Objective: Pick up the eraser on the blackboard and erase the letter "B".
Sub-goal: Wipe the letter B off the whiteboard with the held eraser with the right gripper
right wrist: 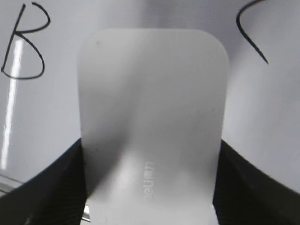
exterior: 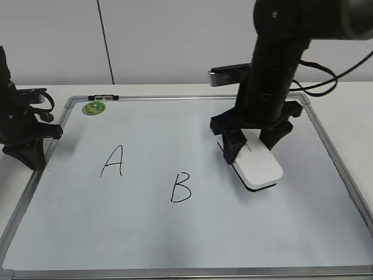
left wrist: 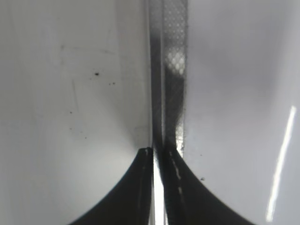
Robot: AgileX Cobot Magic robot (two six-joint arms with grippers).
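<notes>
Closest to the exterior camera runs the grey bottom rail of the blackboard (exterior: pixel 175 272), a white writing surface in a metal frame lying flat on the white table (exterior: pixel 344 99). Above that surface my right pincer (exterior: pixel 252 142) stands nearly upright, its two black fingers (exterior: pixel 233 144) pressed against the long sides of the eraser (exterior: pixel 259 166), so it is clamped on that white block. From my right wrist camera the eraser (right wrist: pixel 152 117) fills the middle, with faint grey lettering near its lower end and my dark fingers (right wrist: pixel 47 187) hugging both edges. Whether the block's underside touches the board or hangs just above it I cannot tell. The letter "B" (exterior: pixel 180 187) sits just to the left of the eraser, apart from it with bare board between; in the wrist view it (right wrist: pixel 26 42) shows at the upper left, while part of another black stroke (right wrist: pixel 251 30) curves at the upper right. Farther left on the board is the "A" (exterior: pixel 112 161), and a round green magnet (exterior: pixel 94 108) lies by the top left corner. My left pincer (exterior: pixel 29 146) rests at the board's left edge, its tips (left wrist: pixel 159 157) drawn together over the frame rail (left wrist: pixel 168 70) with its thin edge between them.
</notes>
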